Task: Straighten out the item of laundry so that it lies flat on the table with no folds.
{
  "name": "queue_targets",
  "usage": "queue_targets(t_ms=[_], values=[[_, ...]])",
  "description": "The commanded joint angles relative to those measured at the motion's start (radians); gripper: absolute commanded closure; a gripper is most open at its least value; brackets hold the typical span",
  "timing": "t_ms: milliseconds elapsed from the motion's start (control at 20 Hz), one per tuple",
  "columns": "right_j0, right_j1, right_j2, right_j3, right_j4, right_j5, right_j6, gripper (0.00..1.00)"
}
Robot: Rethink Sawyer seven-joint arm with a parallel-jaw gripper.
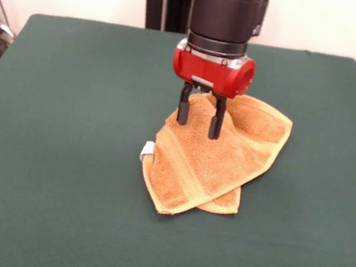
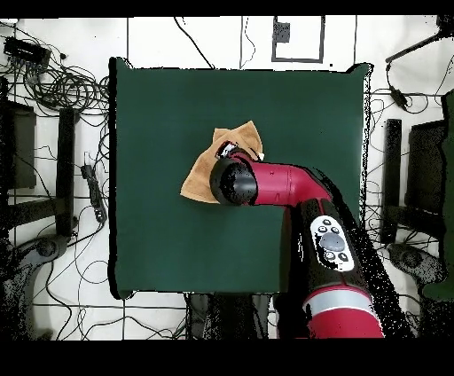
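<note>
The orange-tan towel (image 1: 221,159) lies crumpled and folded over itself near the middle of the dark green table (image 1: 71,92). Its small white tag (image 1: 147,150) sticks out at the left edge. My gripper (image 1: 199,120) points straight down over the towel's upper part. It is open, with its two black fingers (image 1: 183,111) in the air, several centimetres above the towel. In the overhead view the towel (image 2: 197,180) shows partly, and the arm's wrist (image 2: 232,182) hides the gripper and the middle of the towel.
The red and black arm (image 2: 301,191) reaches across the table (image 2: 160,106) from the base at the bottom of the overhead view. Cables and stands (image 2: 62,89) lie on the floor around the table.
</note>
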Motion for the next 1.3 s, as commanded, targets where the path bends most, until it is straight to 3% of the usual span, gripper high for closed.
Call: queue_targets(t_ms=[50,450,1300], values=[[0.003,0.058,0.075,0.004,0.036,0.083,0.039,0.0],[-0.044,0.019,0.097,0.101,0.014,0.024,0.036,0.0],[0.008,0.011,0.022,0.127,-0.053,-0.098,0.054,0.0]])
